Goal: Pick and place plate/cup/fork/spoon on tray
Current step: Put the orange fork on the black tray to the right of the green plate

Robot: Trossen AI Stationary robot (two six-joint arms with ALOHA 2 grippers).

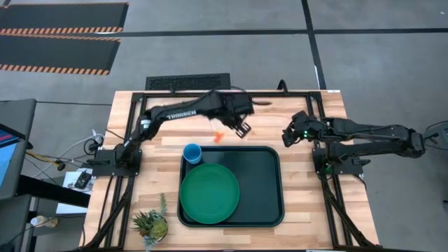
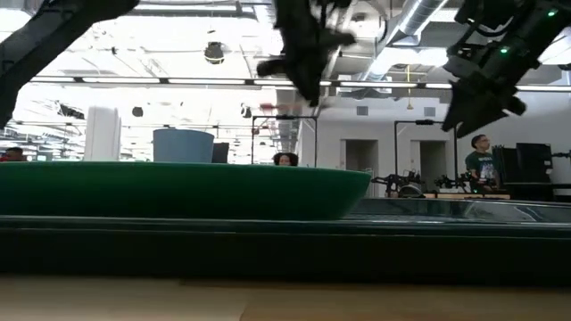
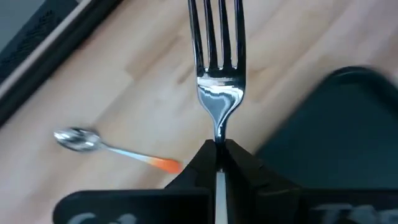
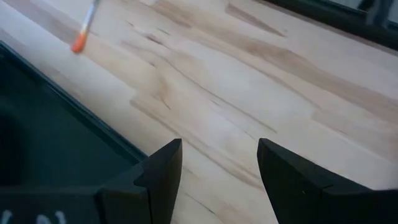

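My left gripper [image 1: 242,129] is above the table, just beyond the tray's far edge, and is shut on the fork [image 3: 217,74]. The fork's silver tines stick out ahead of the fingers. The spoon [image 3: 112,150] lies flat on the wood below it, and its orange handle shows in the high view [image 1: 219,136]. The dark-green tray [image 1: 262,203] holds the green plate [image 1: 208,194] and the light-blue cup [image 1: 192,152] in its far left corner. My right gripper [image 1: 288,136] is open and empty, above the wood by the tray's far right corner. My left gripper pinches the fork between its two fingers just behind the silver neck [image 3: 219,134]. The silver shaft shows behind the fingers. The fork lies across the fingers, tines pointing away from the wrist, and is lifted clear of the table.
A small potted plant [image 1: 150,225] stands at the table's near left corner. Bare wood lies between the tray's far rim and the table's far edge [image 4: 249,81]. The black arm frames [image 1: 329,164] flank the tray. People stand in the room behind [image 2: 479,156].
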